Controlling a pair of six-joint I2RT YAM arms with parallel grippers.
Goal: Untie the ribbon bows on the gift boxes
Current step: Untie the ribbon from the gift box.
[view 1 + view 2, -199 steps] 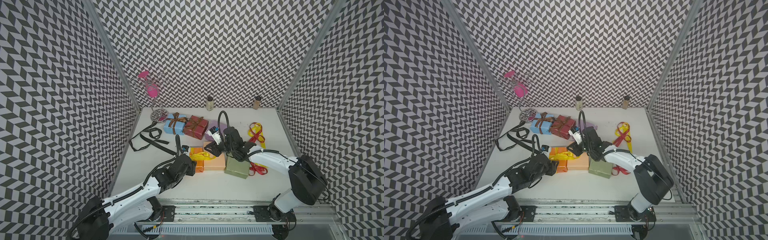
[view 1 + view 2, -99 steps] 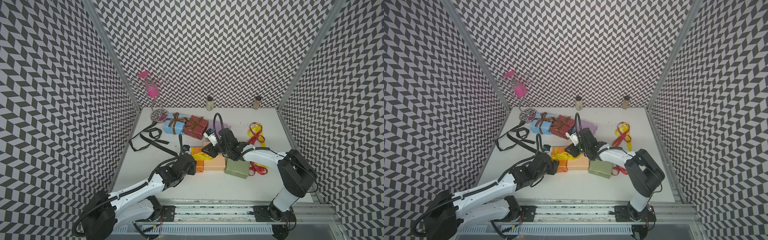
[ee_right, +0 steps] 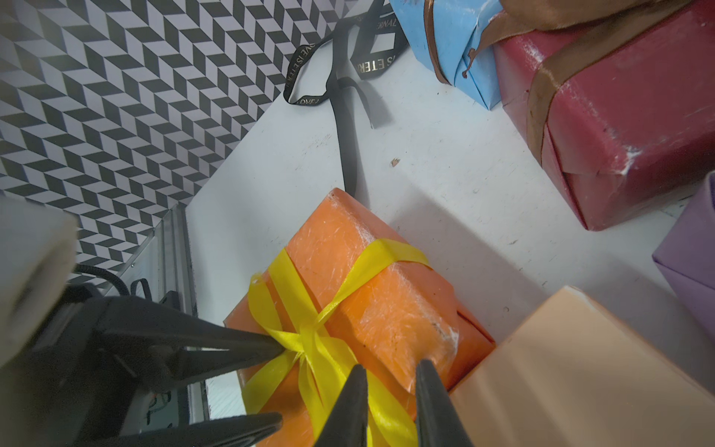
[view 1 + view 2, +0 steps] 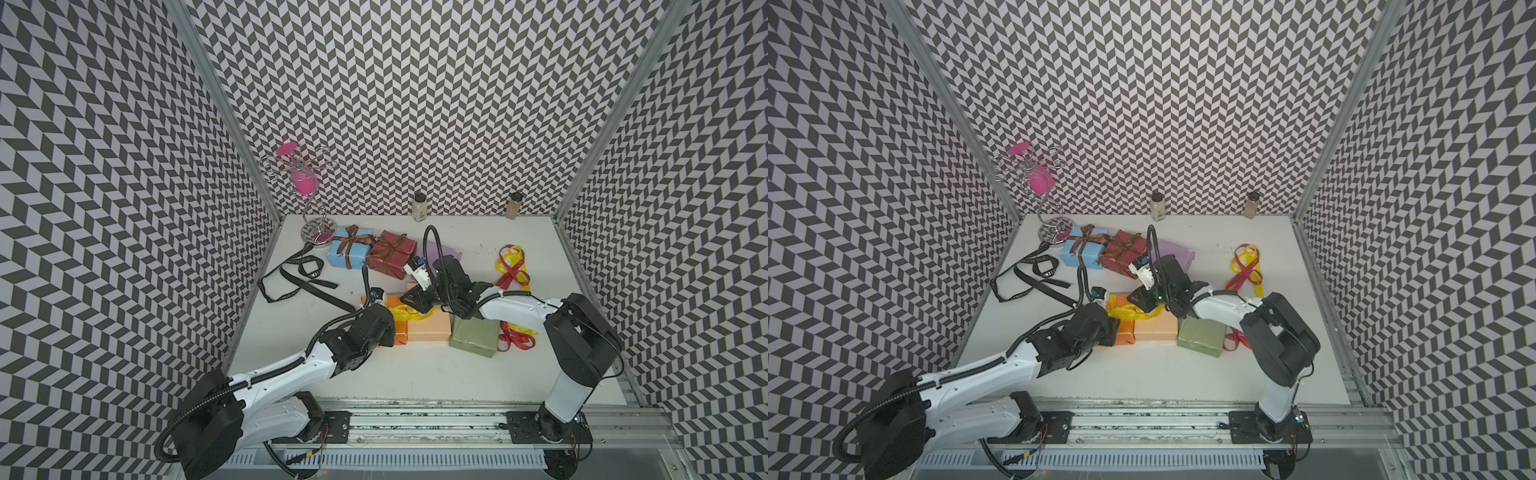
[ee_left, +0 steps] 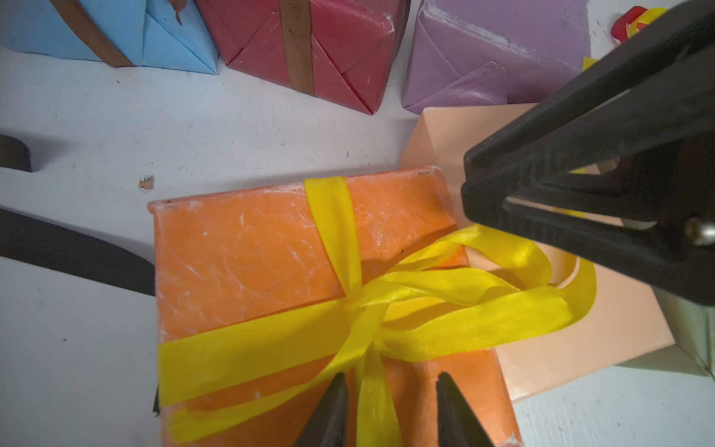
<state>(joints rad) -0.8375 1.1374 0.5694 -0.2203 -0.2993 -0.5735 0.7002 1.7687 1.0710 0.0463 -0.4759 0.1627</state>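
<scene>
Your left gripper [image 5: 392, 377] and right gripper [image 3: 392, 365] each straddle a strand of the yellow bow [image 5: 363, 298] atop the orange box [image 5: 240, 251], jaws narrowly apart, likely poised to pull.

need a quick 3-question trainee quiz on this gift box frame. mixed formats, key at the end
1. True or false: the yellow bow on the orange box is knotted, not yet undone.
2. Which boxes carry the brown ribbons?
A) light blue box and dark red box
B) lilac box and peach box
C) olive green box and orange box
3. Fill in: in the left wrist view, a strand of ___ ribbon runs between the fingers of the left gripper.

Key: 1 true; 2 A; 3 yellow.
</scene>
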